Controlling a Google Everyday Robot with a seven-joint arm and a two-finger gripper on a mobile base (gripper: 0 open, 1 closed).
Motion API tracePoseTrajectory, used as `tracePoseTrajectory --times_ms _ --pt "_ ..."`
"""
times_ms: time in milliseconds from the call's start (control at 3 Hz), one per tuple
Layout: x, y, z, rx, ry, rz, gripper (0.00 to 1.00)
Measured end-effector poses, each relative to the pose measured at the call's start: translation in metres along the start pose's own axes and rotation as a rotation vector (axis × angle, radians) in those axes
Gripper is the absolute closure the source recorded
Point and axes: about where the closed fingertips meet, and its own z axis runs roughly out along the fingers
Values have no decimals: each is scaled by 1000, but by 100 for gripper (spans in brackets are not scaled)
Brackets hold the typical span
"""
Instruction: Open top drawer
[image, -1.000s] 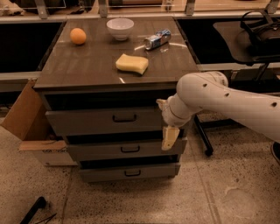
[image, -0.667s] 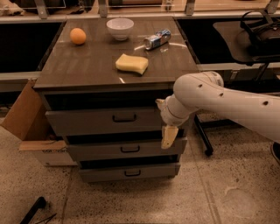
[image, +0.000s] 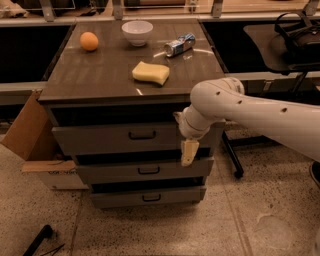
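Note:
The top drawer (image: 100, 138) is the widest grey front, just under the brown cabinet top (image: 100, 75). Its small dark loop handle (image: 142, 135) sits at the centre. A dark gap shows above the front. My gripper (image: 189, 151) hangs pointing down at the end of the white arm (image: 250, 112), in front of the drawer's right end and well right of the handle. Its tip reaches the gap above the middle drawer (image: 125, 171). The bottom drawer (image: 145, 197) lies below that.
On the cabinet top lie an orange (image: 89, 41), a white bowl (image: 137, 32), a tipped can (image: 179, 45) and a yellow sponge (image: 150, 73). A cardboard box (image: 30, 135) stands at the left. A dark stand leg (image: 232, 160) is at the right, a black tool (image: 37, 240) on the floor.
The arm and gripper have shifted slightly to the left along the top drawer front. The drawers have not visibly moved.

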Motion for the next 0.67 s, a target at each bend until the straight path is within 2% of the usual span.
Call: tracePoseTrajectory --times_ms 333,667 --pt "-1 -7 8 -23 -3 -10 0" --pt "-3 -10 14 -53 -8 -23 19"
